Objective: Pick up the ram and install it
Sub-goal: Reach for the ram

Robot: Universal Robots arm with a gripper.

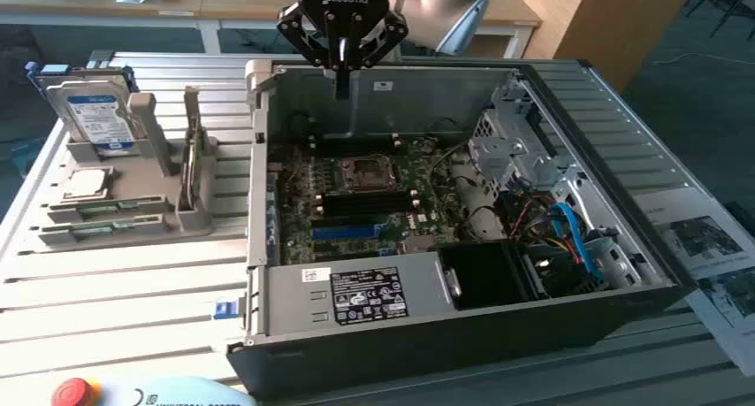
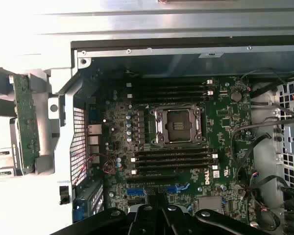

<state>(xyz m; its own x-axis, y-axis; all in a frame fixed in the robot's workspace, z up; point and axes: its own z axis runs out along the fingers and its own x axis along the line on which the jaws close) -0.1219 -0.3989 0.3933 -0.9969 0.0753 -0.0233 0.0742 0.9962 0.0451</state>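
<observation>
The ram (image 1: pixel 194 148) is a thin green stick standing on edge in a grey holder (image 1: pixel 177 213), at the exterior view's left of the open computer case (image 1: pixel 660 273). It also appears in the wrist view only in part, at the left edge. My gripper (image 1: pixel 342 86) hangs above the inside of the case, shut with nothing between its fingers, well apart from the ram. Its dark fingers (image 2: pixel 148 220) reach in over the motherboard (image 2: pixel 225 122). Black memory slots (image 2: pixel 172 159) lie beside the bare processor socket (image 2: pixel 178 126).
On the holder also stand a hard drive (image 1: pixel 99 114) and a square silver processor chip (image 1: pixel 87 183). Inside the case are a power supply (image 1: pixel 354 295), a drive cage (image 1: pixel 519 149) and loose cables (image 1: pixel 572 229). Papers (image 1: pixel 708 247) lie at the exterior view's right; a red button (image 1: pixel 73 392) sits near the front.
</observation>
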